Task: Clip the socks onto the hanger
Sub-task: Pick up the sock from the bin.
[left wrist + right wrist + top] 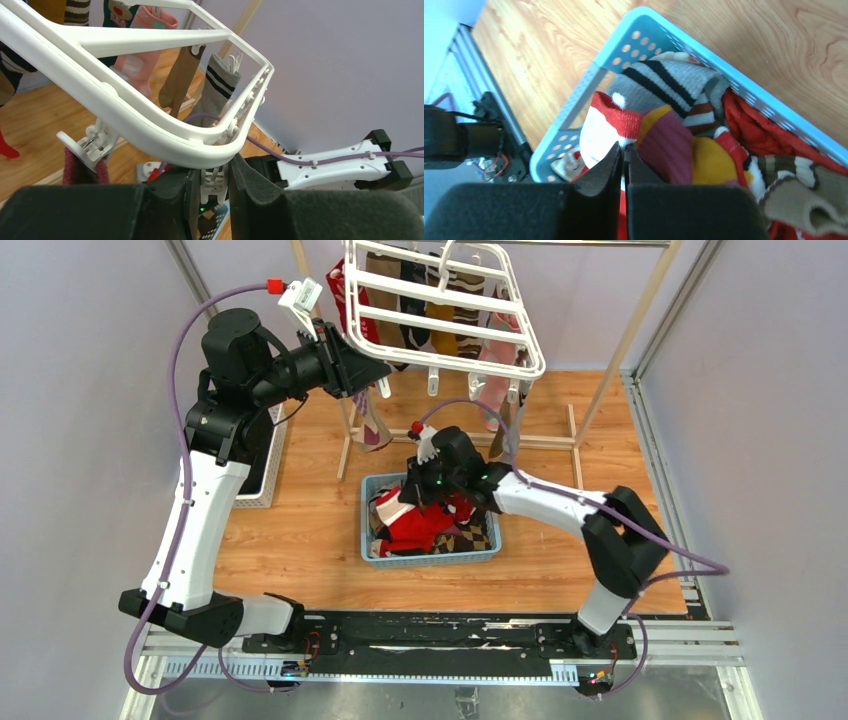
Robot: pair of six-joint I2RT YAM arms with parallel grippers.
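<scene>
Right wrist view: inside the blue basket [596,75] on the counter [749,50], the right claw [624,150] is pressed together, pinching a red-and-white sock [599,130] atop the heaped socks [704,160]. Beyond the basket and higher, the left claw [214,167] squeezes a white clip [212,185] dangling from a corner of the hanger [150,130], where hung socks [215,90] dangle.

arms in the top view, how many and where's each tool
2. The left arm reaches up, left tool shut on a clip at the hanger corner. The right arm bends down, right tool in the blue basket, shut on a red-and-white sock.
</scene>
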